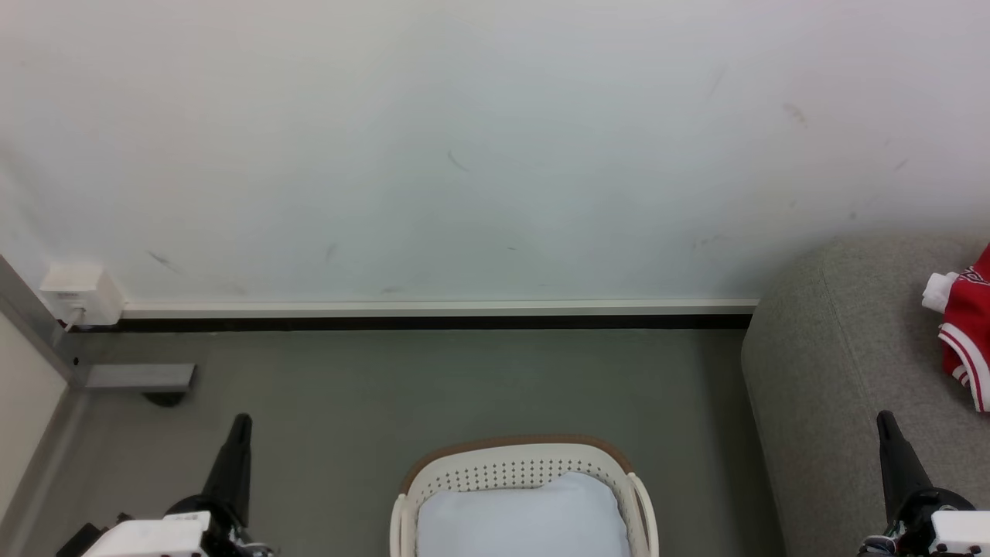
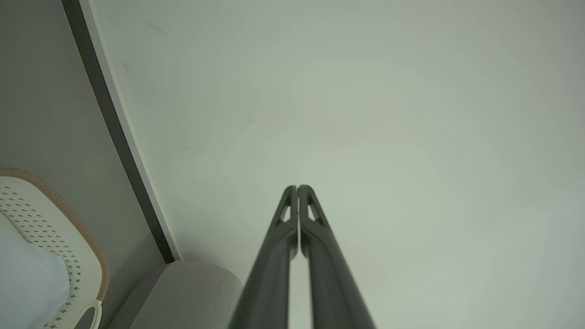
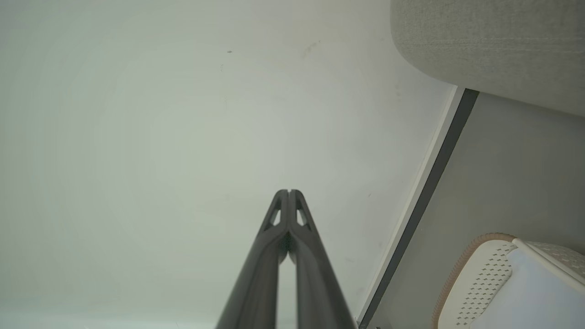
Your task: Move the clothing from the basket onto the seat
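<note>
The cream-white basket (image 1: 522, 472) with a brown rim stands on the floor at the bottom middle of the head view, and a pale white-blue cushion pad (image 1: 522, 518) lies inside it. Red clothing (image 1: 967, 333) with white striped trim lies on the grey seat (image 1: 835, 371) at the right edge. My left gripper (image 1: 241, 422) is shut and holds nothing, low at the left, well apart from the basket. Low at the right, my right gripper (image 1: 884, 419) is shut too and holds nothing, in front of the seat. The basket (image 2: 55, 233) and seat (image 2: 192, 292) show in the left wrist view, and my left gripper (image 2: 297, 187) points at the wall.
A pale wall (image 1: 464, 155) with a white and black skirting (image 1: 433, 313) runs behind the floor. A white box (image 1: 77, 294) sits at the wall's left end above a grey metal bracket (image 1: 139, 377). Grey floor (image 1: 464, 387) lies between basket and wall.
</note>
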